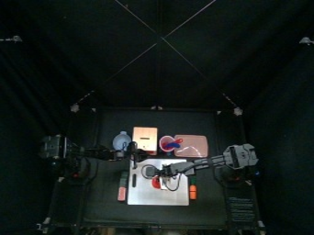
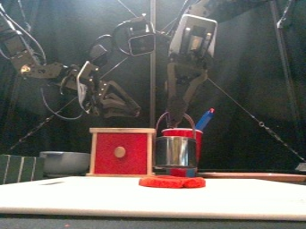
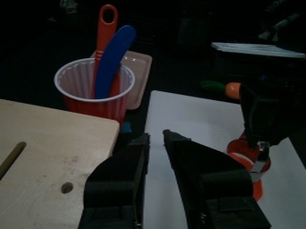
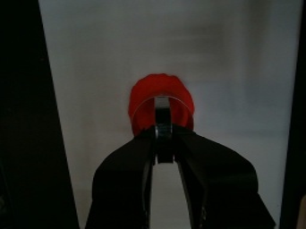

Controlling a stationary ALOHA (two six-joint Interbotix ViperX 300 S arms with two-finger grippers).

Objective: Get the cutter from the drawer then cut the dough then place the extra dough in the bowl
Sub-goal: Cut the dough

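Note:
A lump of red dough (image 2: 171, 182) (image 4: 162, 89) lies on the white cutting board (image 2: 153, 199) (image 1: 157, 196). The round metal cutter (image 2: 177, 152) hangs right over it by its wire handle (image 4: 163, 109), its lower rim a little above the dough. My right gripper (image 2: 180, 114) (image 4: 163, 134) is shut on that handle. My left gripper (image 3: 157, 139) hovers over the wooden box (image 3: 42, 143), open with nothing in it. The box's red drawer front (image 2: 121, 152) looks closed. In the top view the dough (image 1: 170, 184) is partly hidden under the right arm.
The blue-grey bowl (image 2: 63, 162) (image 1: 121, 140) stands left of the box. A red cup (image 3: 96, 87) with a blue knife (image 3: 117, 54) and a red knife (image 3: 106, 27) stands by the pink tray (image 1: 194, 145) behind the board. A small red thing (image 1: 121, 193) lies off the board's left edge.

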